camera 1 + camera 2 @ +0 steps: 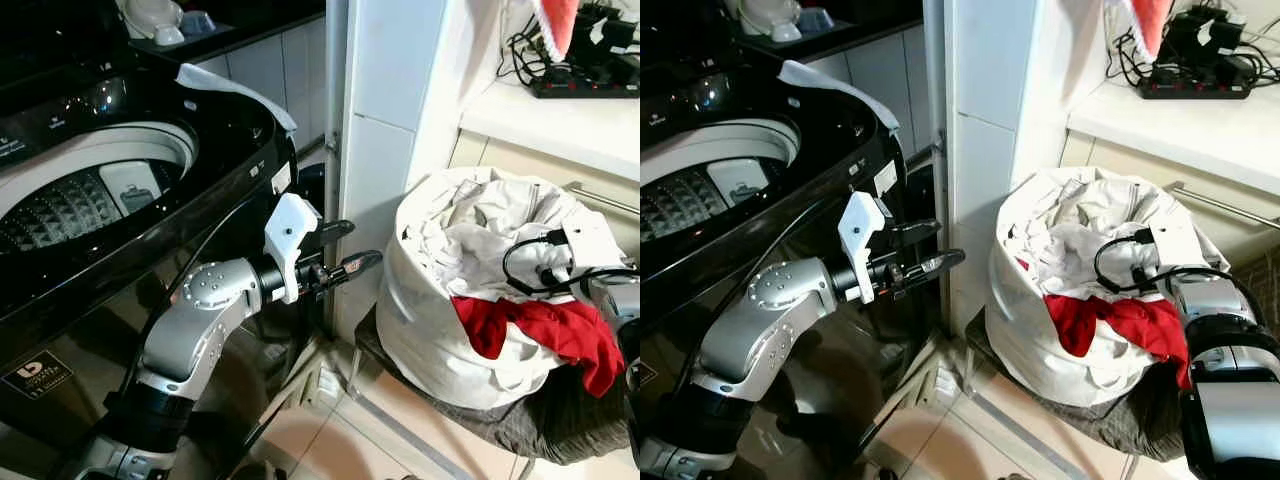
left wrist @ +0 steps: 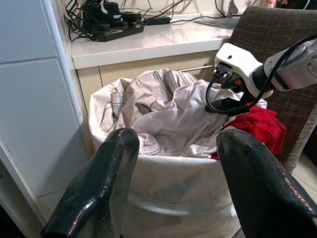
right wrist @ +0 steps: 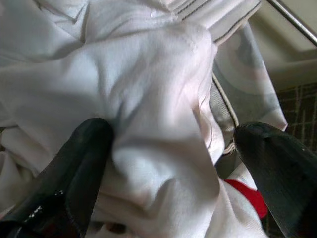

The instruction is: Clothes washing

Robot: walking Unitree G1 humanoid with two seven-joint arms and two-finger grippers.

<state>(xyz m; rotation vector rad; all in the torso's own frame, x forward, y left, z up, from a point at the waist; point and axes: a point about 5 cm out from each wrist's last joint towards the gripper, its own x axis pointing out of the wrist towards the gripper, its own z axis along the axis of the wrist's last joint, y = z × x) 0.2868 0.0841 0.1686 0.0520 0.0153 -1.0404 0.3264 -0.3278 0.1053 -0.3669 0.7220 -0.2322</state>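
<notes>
A black top-loading washing machine [image 1: 230, 150] stands at the left with its drum [image 1: 90, 190] open. On a chair to the right sits a white laundry bag [image 1: 420, 330] stuffed with white clothes [image 1: 480, 220], and a red garment [image 1: 550, 330] hangs over its rim. My left gripper [image 1: 358, 246] is open in the air in front of the machine, pointing at the bag and holding nothing. My right gripper [image 3: 173, 139] is down in the bag, open, its black fingers [image 3: 89, 148] spread on either side of a fold of white cloth [image 3: 158, 99].
A white tiled pillar [image 1: 385, 120] stands between the machine and the bag. Behind the bag is a counter with a black power strip [image 1: 585, 85] and a metal rail [image 1: 600, 195]. The chair seat [image 1: 540, 425] sticks out over the tiled floor. A white cloth [image 1: 235, 90] lies on the machine's corner.
</notes>
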